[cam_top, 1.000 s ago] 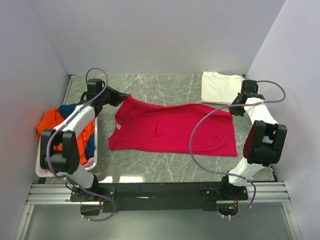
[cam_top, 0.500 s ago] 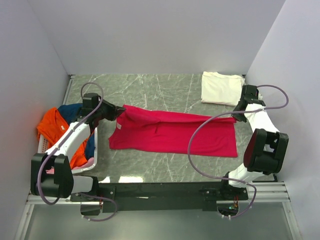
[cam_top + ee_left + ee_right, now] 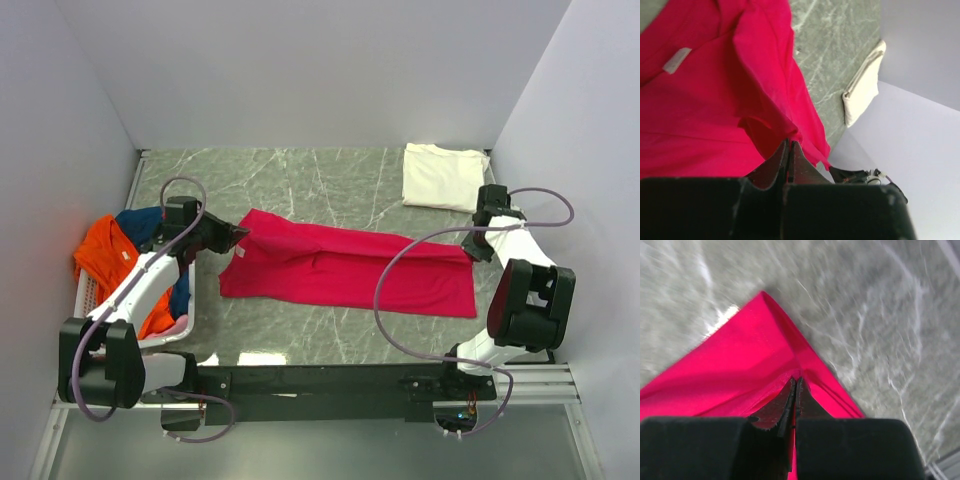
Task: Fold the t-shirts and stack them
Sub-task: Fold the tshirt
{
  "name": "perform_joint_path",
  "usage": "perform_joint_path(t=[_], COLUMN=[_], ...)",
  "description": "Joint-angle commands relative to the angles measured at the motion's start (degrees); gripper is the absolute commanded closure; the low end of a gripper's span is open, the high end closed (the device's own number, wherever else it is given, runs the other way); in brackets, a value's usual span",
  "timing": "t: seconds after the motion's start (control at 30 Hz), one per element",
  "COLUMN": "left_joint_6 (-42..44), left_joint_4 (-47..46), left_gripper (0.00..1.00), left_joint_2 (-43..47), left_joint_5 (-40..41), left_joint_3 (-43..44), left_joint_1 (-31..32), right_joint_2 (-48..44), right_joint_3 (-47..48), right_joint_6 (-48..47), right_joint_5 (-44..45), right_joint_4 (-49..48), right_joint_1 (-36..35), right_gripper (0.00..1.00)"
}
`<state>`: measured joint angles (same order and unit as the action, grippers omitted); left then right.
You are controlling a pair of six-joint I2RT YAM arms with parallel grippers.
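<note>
A crimson-pink t-shirt (image 3: 345, 268) lies across the middle of the table, its far edge lifted and folded toward the near side. My left gripper (image 3: 240, 235) is shut on the shirt's left far corner (image 3: 790, 137), near the small white neck label (image 3: 676, 60). At the right end my right gripper (image 3: 468, 245) pinches the shirt's other far corner (image 3: 797, 375), jaws shut on the cloth. A folded cream-white t-shirt (image 3: 442, 176) rests at the back right, seen edge-on in the left wrist view (image 3: 863, 85). Orange (image 3: 102, 255) and navy (image 3: 140, 222) t-shirts fill the basket.
A white slatted basket (image 3: 196, 300) stands at the left edge beside my left arm. Grey walls close in on the left, back and right. The marbled tabletop (image 3: 320, 180) shows behind the crimson shirt.
Both grippers have carried the shirt's far edge toward the near side, narrowing the shirt into a folded band. The left arm has swung back toward its base.
</note>
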<state>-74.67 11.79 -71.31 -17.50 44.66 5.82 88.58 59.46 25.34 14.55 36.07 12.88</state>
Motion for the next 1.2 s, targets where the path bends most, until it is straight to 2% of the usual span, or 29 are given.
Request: perform_joint_path(t=[0.0,0.03,0.07,0.1,0.13,0.2,0.33,0.53,0.63,0.87,1.17], left_joint_6=[0.23,0.23,0.32,0.41,0.67,1.02,1.81,5.23,7.08,12.79,17.54], left_joint_4=[3.76,4.55,4.99,5.87,5.87,5.18,4.47,5.26,4.73,5.7,6.32], left_gripper=[1.0,1.0,1.0,1.0,1.0,1.0,1.0,1.0,1.0,1.0,1.0], left_joint_2=[3.19,3.45,3.54,3.89,3.9,3.64,2.4,0.21,-1.02,-5.68,-9.11], left_joint_5=[3.34,3.87,4.57,4.58,4.4,3.35,1.33,0.45,-0.78,-3.51,-9.04], left_joint_3=[-0.81,-1.07,-1.77,-2.21,-2.82,-4.41,-5.73,-3.45,-3.27,0.68,4.46], left_joint_1=[0.15,0.15,0.15,0.15,0.15,0.15,0.15,0.15,0.15,-0.29,-1.25], right_joint_2=[-2.62,-2.62,-2.53,-2.53,-2.62,-4.27,-9.55,-10.44,-7.46,-1.92,-1.3], right_joint_3=[-2.06,-2.24,-2.33,-2.33,-2.16,-1.81,-1.19,-1.45,-2.33,-6.9,-10.06], right_joint_6=[2.34,2.95,3.13,3.22,3.92,4.01,1.39,1.8,2.08,2.6,4.36], right_joint_5=[3.73,4.0,3.91,4.17,4.61,6.19,8.4,1.02,-2.15,-2.24,-2.15], right_joint_4=[2.15,2.51,3.03,3.38,3.91,4.88,2.87,-1.09,-1.27,-4.61,-5.4], right_joint_1=[-0.32,-0.4,-0.49,-0.58,-0.75,-2.15,-8.29,-15.78,-15.87,-15.43,-15.26], right_gripper=[0.99,0.89,0.65,0.54,0.47,0.4,0.39,0.39,0.41,0.42,0.42])
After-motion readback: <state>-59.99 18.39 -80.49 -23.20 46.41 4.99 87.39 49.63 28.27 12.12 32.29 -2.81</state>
